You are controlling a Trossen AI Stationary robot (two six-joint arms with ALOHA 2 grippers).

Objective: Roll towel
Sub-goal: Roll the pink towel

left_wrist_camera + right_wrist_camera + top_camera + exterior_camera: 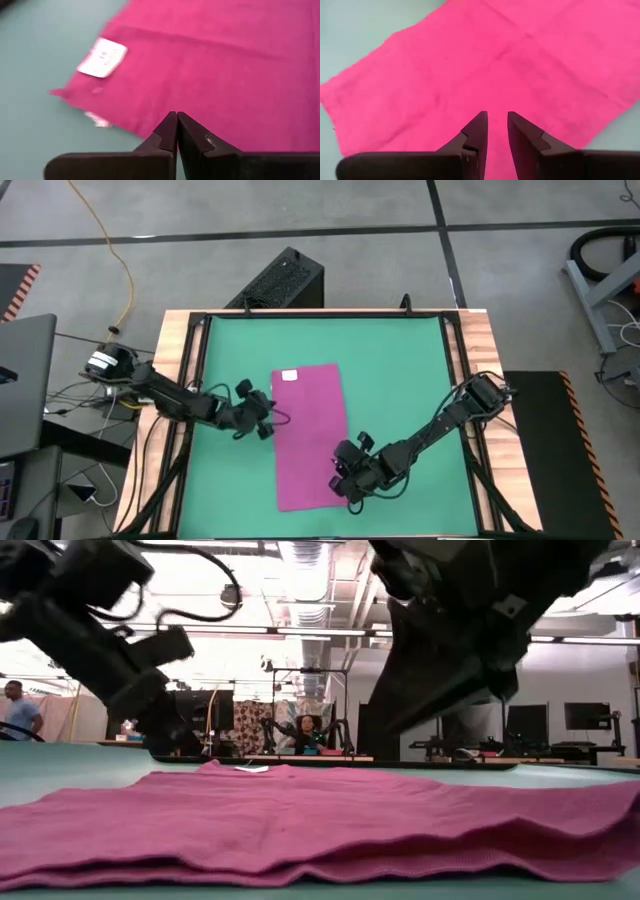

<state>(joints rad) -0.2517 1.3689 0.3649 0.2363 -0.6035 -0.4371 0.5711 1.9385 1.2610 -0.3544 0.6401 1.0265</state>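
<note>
Towel (310, 435), one only: a magenta-purple rectangular cloth of soft fabric, lies spread flat in the middle of the green mat (400, 370) that covers the wooden-edged table (480, 340). One small white tag (289, 376) sits at the towel's far short edge, the edge toward the black box (280, 280) standing on the floor beyond the table. In the low view the towel's near edge shows doubled layers.

Two dark arms work here. The left gripper (265, 420) is at the towel's left long edge, nearer its far, tagged end, with its two fingers (170, 132) pressed together and nothing between them; its wrist view shows the tips over the towel's edge, the tag nearby. The right gripper (345, 480) is over the towel's near right corner, its fingers (477, 127) standing a narrow gap apart, with towel fabric visible through the gap and nothing gripped.

Two people show in the room behind the table.
</note>
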